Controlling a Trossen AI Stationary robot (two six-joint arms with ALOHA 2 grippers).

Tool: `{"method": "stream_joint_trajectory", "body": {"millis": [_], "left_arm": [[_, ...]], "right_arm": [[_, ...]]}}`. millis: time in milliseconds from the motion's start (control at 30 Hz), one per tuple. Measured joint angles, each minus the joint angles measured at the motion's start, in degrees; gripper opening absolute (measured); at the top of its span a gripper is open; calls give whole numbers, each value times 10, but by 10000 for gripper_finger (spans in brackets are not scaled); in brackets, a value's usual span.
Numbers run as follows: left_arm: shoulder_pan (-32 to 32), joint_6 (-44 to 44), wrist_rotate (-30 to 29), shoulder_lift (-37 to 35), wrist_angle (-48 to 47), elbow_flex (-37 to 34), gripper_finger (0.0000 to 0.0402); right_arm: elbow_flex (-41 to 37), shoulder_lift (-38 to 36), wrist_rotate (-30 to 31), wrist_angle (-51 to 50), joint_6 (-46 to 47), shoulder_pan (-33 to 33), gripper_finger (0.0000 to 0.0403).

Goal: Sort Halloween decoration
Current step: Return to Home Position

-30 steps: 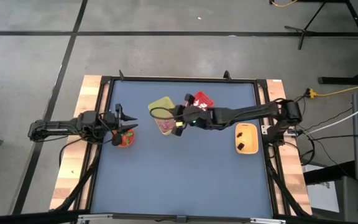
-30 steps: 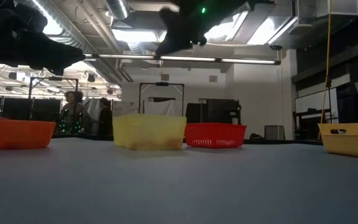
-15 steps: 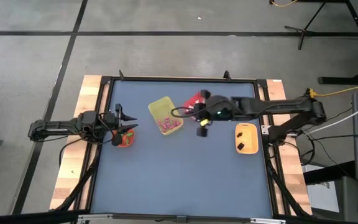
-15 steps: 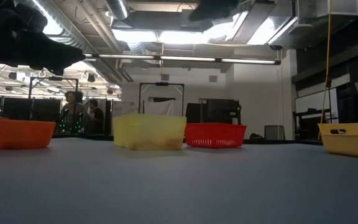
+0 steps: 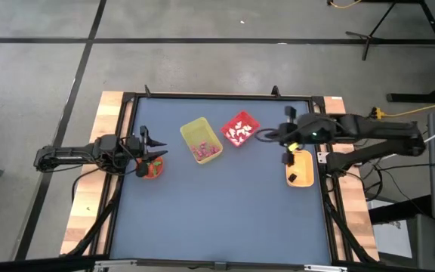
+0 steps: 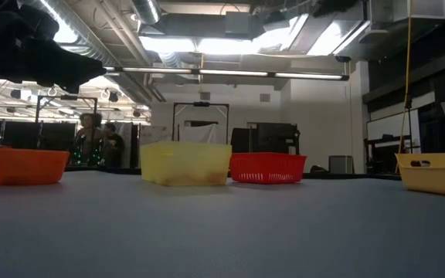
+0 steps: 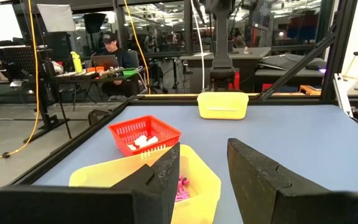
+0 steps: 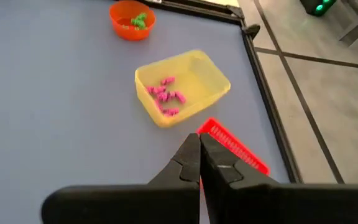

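**Sorting Complete: Right Arm Return to Rest**

The right gripper [image 8: 199, 142] is clenched, fingers pressed together with nothing between them. In the high view it hangs at the right side of the table [image 5: 217, 219], just right of the red bin [image 5: 239, 128] and over the far end of the orange tray [image 5: 299, 168]. The left gripper [image 7: 202, 152] is released, fingers spread and empty, parked at the left edge beside the orange bowl [image 5: 151, 168].

Every trinket that shows lies in a container:
- pink trinkets [image 8: 165, 94] in the yellow bin [image 5: 201, 140];
- white trinkets [image 5: 238, 134] in the red bin;
- green trinkets [image 8: 139, 20] in the orange bowl;
- black trinkets [image 5: 294, 178] in the orange tray.

The step in hand appears to be the return to the rest pose, with the sorting itself probably finished. The next move calls for drawing the right arm back toward the right edge, high enough that the fingers pass over the tray wall. No grasp is required.
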Motion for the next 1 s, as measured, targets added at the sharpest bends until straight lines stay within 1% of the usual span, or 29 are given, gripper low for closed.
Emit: {"method": "stream_joint_trajectory", "body": {"millis": [67, 167, 300, 467, 533, 733, 900, 1000], "left_arm": [[0, 0, 0, 0, 0, 0, 119], [0, 0, 0, 0, 0, 0, 119], [0, 0, 0, 0, 0, 0, 119], [0, 0, 0, 0, 0, 0, 119], [0, 0, 0, 0, 0, 0, 119], [0, 0, 0, 0, 0, 0, 119], [0, 0, 0, 0, 0, 0, 119], [0, 0, 0, 0, 0, 0, 119]], "right_arm": [[-62, -45, 0, 29, 9, 0, 1], [-176, -117, -1, 131, 17, 0, 1], [-326, -204, -33, 278, 24, 0, 1], [-465, -293, -41, 423, 75, -1, 1], [-506, -326, -41, 479, 85, -1, 1], [-593, -404, -42, 556, 96, 0, 1], [-626, -462, -73, 555, 96, 0, 1], [-634, -504, -79, 536, 94, 0, 1]]}}
